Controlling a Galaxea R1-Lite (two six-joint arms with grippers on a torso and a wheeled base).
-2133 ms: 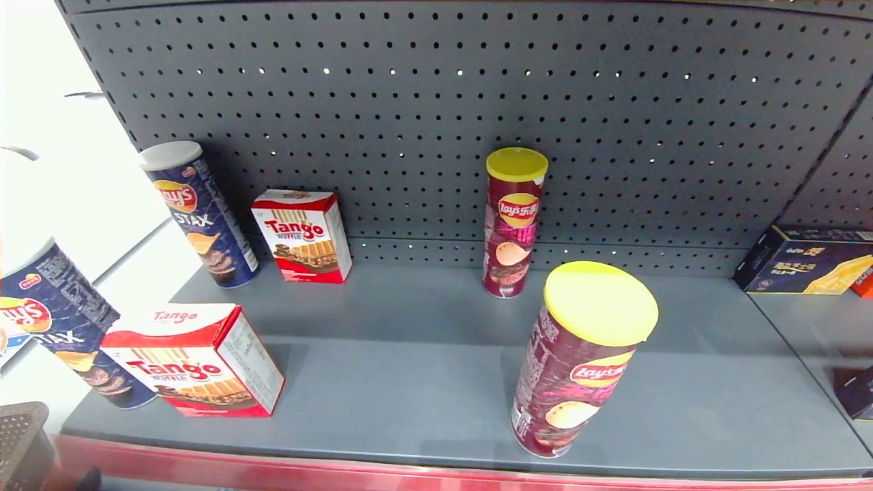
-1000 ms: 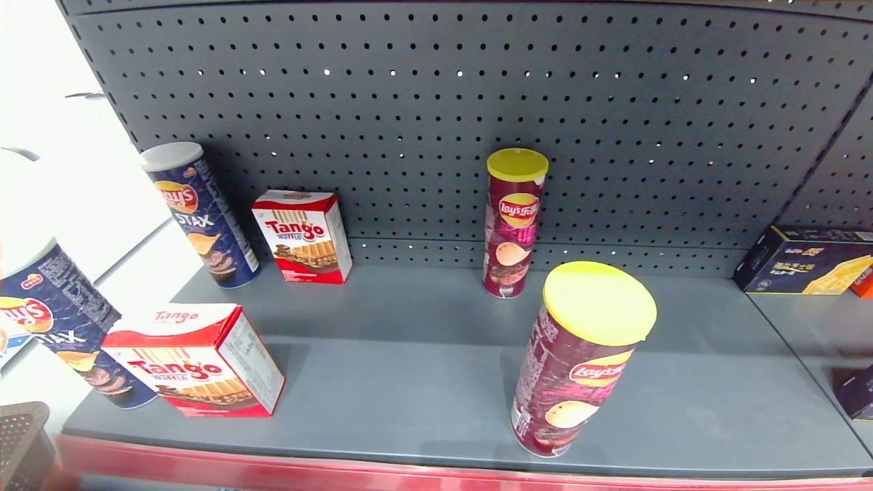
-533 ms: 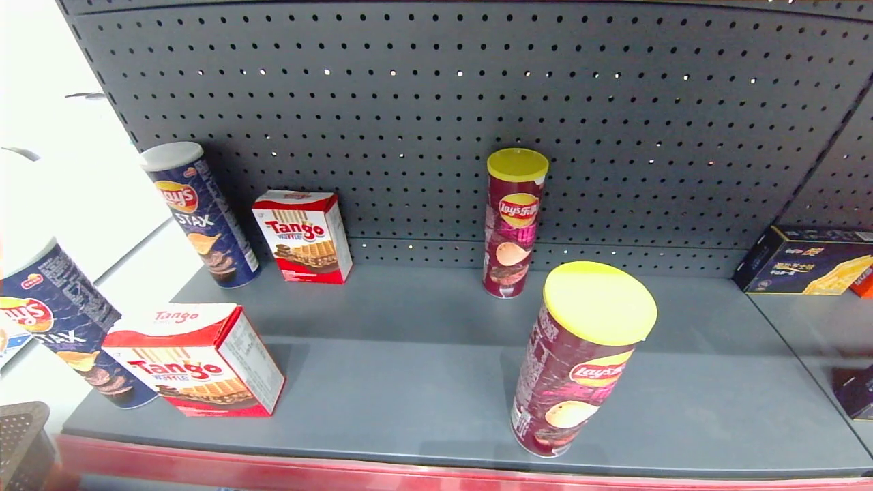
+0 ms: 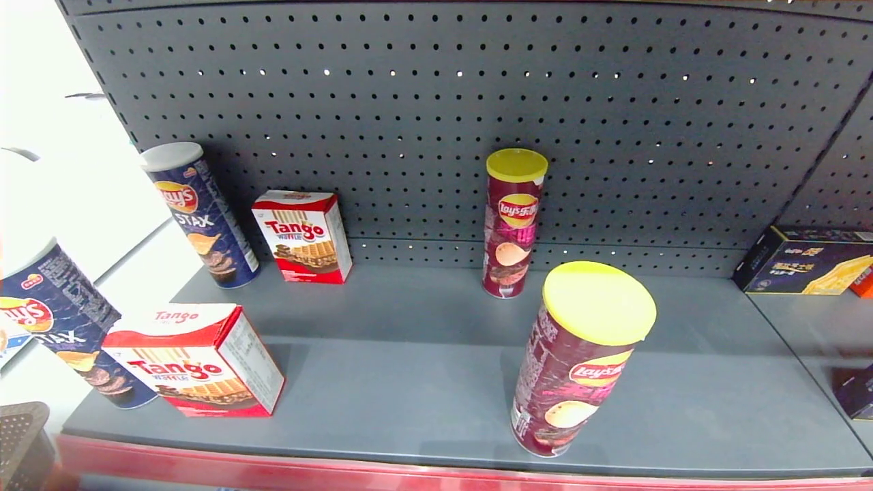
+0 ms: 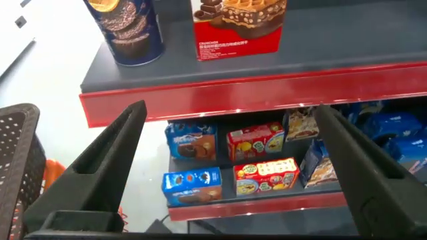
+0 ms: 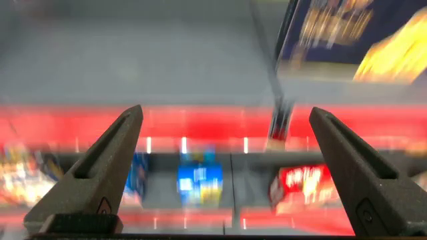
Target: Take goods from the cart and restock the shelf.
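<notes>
Grey shelf (image 4: 423, 382) carrying standing goods: front maroon can (image 4: 580, 361) near the red lip (image 4: 341, 470), back maroon can (image 4: 511, 225) near the pegboard (image 4: 436, 102); at the left end, back blue can (image 4: 204, 218) beside back wafer box (image 4: 303, 235), front blue can (image 4: 61, 327) just beside front wafer box (image 4: 194, 361). Left gripper (image 5: 228, 110) and right gripper (image 6: 225, 112) facing the red lip, jaws of both spread, empty; black mesh basket (image 5: 17, 167) near the left gripper

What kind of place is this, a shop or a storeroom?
Most likely a shop aisle, or a mock-up: a pegboard-backed shelf with a red front edge, chip cans and wafer boxes facing outward, more packaged snacks on the tier below.
</notes>
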